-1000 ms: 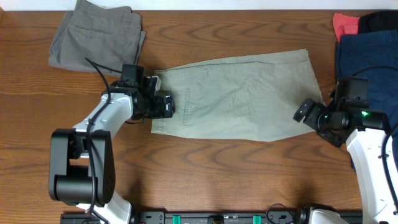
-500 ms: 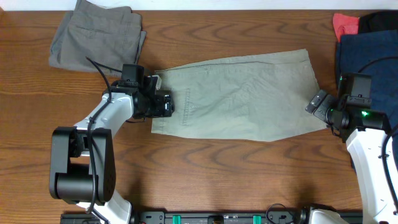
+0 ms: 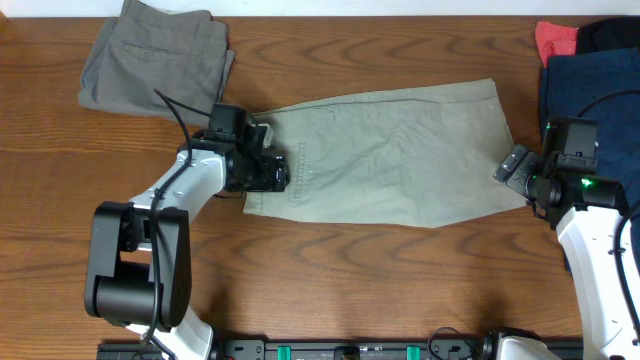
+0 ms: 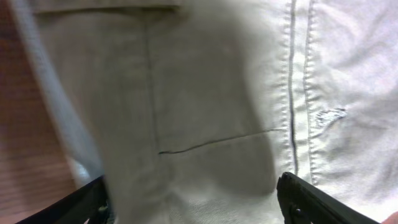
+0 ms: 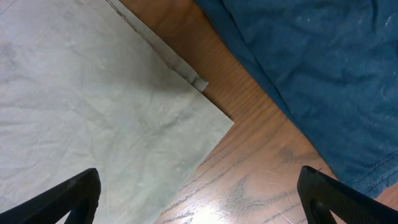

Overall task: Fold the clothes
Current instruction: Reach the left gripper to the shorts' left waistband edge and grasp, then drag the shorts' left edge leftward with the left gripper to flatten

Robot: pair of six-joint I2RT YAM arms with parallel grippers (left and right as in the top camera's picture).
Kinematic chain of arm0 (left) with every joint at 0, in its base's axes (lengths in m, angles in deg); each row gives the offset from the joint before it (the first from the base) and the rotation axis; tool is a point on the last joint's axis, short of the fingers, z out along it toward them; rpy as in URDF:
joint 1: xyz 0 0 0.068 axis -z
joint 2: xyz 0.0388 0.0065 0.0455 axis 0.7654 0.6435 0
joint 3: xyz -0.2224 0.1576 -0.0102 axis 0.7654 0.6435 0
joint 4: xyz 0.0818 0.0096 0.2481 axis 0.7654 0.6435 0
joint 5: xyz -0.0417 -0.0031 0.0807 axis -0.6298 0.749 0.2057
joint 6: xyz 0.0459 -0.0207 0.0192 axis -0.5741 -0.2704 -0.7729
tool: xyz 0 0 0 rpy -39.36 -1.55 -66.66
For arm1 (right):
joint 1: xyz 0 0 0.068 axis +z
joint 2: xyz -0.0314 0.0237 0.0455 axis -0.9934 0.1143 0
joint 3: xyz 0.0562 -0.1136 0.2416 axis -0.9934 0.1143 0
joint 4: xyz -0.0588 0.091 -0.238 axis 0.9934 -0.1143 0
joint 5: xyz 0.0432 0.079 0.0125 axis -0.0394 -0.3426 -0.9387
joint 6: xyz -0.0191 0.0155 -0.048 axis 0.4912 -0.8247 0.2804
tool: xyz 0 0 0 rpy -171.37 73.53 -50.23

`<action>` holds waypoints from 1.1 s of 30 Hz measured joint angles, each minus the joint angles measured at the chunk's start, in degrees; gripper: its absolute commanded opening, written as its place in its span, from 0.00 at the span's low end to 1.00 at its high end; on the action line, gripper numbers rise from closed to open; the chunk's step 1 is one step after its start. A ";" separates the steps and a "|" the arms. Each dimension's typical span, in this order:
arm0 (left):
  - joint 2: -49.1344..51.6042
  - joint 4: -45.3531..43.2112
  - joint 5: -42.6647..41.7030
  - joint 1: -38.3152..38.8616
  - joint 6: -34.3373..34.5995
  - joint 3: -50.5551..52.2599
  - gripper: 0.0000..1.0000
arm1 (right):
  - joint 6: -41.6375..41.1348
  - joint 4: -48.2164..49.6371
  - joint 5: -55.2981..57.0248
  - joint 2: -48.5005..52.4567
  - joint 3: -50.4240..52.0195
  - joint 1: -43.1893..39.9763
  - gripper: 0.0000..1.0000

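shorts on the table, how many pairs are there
2: pale khaki-green cotton shorts spread flat at the centre, darker grey-olive shorts folded at the far left corner. The navy blue garment at right could be another; cannot tell.

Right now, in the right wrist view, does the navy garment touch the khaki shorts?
No, a strip of bare wooden table lies between the shorts and the navy garment.

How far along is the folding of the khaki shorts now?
The khaki shorts lie flat, apparently already halved lengthwise. In hand: the left gripper is open over the waistband end, the right gripper open above the hem corner. Still to do: gripping and the crosswise fold.
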State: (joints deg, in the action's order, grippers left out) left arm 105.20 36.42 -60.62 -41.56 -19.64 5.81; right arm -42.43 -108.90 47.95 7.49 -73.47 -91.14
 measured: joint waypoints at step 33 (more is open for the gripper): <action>-12.24 36.68 18.51 -5.88 4.46 -19.15 0.06 | 0.00 -0.04 0.15 0.00 0.00 0.00 0.99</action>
State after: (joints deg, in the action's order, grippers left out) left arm 92.96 73.09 -42.11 -47.44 -15.18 -13.34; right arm -42.43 -108.94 48.10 7.49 -73.47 -91.14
